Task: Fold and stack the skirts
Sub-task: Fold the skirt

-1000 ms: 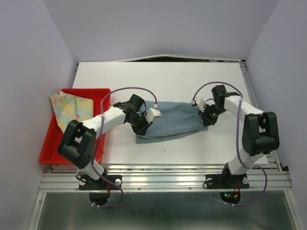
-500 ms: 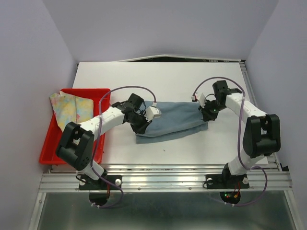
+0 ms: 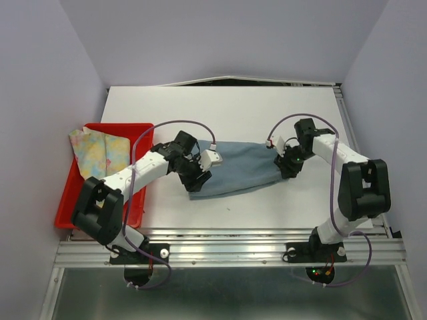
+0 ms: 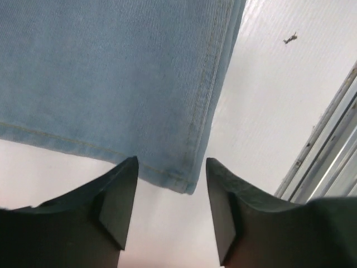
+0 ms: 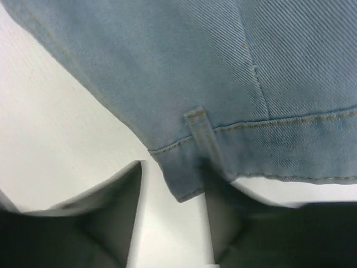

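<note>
Top view: the denim skirt (image 3: pixel 243 170) lies mid-frame on the tabletop (image 3: pixel 227 113), and the floral skirt (image 3: pixel 100 152) sits in the red bin (image 3: pixel 120 127) at left. Left wrist: my left fingers (image 4: pixel 120 201) are apart, straddling its hem corner. Right wrist: my right fingers (image 5: pixel 120 215) are apart around the waistband corner by the belt loop (image 5: pixel 196 120).
</note>
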You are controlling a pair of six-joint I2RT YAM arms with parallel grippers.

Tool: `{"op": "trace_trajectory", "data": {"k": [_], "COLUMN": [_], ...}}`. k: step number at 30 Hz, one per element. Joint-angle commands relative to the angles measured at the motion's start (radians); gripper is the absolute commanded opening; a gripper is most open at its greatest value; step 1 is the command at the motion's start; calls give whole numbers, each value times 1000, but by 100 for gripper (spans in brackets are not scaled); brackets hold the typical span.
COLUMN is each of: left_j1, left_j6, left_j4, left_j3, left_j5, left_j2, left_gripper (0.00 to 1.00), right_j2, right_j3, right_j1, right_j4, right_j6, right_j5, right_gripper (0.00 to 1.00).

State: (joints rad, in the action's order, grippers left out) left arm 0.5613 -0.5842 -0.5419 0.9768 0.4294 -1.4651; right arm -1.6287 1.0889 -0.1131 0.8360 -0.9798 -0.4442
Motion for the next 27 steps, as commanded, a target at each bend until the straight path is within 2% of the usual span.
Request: {"op": "trace_trajectory", "data": {"k": [1, 2, 3, 6, 10, 11, 14, 15, 17, 18, 20, 23, 27], "left_j1": [0, -1, 0, -14, -50, -54, -77, -98, -113, -133, -153, -182, -213], "left_j6": [-37, -36, -34, 16, 125, 156, 286, 352, 432, 510, 578, 685, 728], "left_j4": [-36, -35, -29, 17, 101, 126, 247, 322, 400, 466, 505, 580, 635], "left_j3": [-6, -4, 5, 37, 112, 129, 183, 195, 212, 227, 252, 270, 260], "left_j5": [46, 54, 61, 69, 69, 63, 51, 66, 80, 95, 150, 215, 178], "left_j2": [64, 87, 136, 202, 200, 184, 105, 65, 20, -32, -89, -194, -300], "left_gripper": [74, 97, 99, 98, 98, 95, 82, 70, 53, 49, 40, 36, 35], "right_j2": [32, 49, 85, 130, 101, 78, -9, -73, -129, -176, -221, -273, -338], "right_j3": [11, 22, 52, 132, 335, 363, 431, 466, 483, 496, 499, 471, 430], "right_j1": [-7, -7, -7, -7, -7, -7, -7, -7, -7, -7, -7, -7, -7], "right_j4": [2, 9, 20, 54, 63, 51, -26, -69, -127, -161, -176, -186, -201], "right_j6": [-14, -5, 18, 120, 295, 332, 469, 539, 590, 637, 651, 645, 627], "right_j5": [15, 10, -13, -85, -178, -192, -212, -212, -206, -212, -217, -229, -176], "right_gripper": [68, 73, 81, 93, 93, 91, 77, 64, 54, 47, 44, 43, 44]}}
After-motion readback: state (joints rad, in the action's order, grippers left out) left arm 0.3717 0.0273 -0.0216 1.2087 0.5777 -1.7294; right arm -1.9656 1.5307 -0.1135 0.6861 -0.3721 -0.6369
